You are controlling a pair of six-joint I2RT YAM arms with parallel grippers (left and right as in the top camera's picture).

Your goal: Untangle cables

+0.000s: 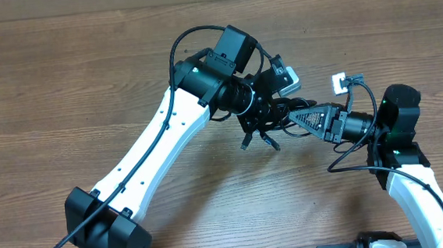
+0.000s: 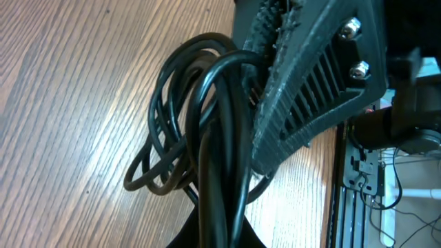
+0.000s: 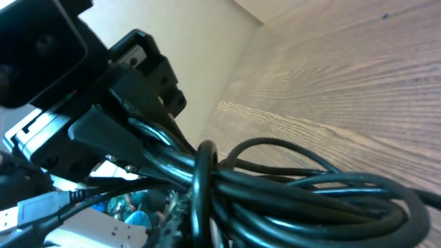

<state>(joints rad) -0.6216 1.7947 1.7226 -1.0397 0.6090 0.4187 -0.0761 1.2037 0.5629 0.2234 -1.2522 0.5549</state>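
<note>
Wooden table [image 1: 62,80], brown and grained, fills the overhead view; two white arms reach across it and meet right of centre. Left arm [image 1: 160,140] runs from the near left corner up to a black wrist; right arm [image 1: 417,188] comes in from the near right.

Left gripper [image 1: 258,112] points toward the right arm with its jaws fully closed; in the right wrist view several black strands lead straight into it, so it grips the cables [image 1: 254,126]. Right gripper [image 1: 290,118] points left, its dark triangular fingers drawn to a narrow tip that meets the same clump; in the left wrist view its ribbed finger lies against the strands, and the jaws stand narrow, pinched on the cables.

Bunched together, the cables hang between the two grippers, lifted off the wood at the grip. Seen from the left wrist, the loops are long ovals whose long axis slants from upper right to lower left, the far ends hanging above the table. Two loose plug ends [image 1: 245,143] stick out of the clump toward the near edge. One white camera is mounted beside the right wrist; its thin black cord curves back toward the right arm.
</note>
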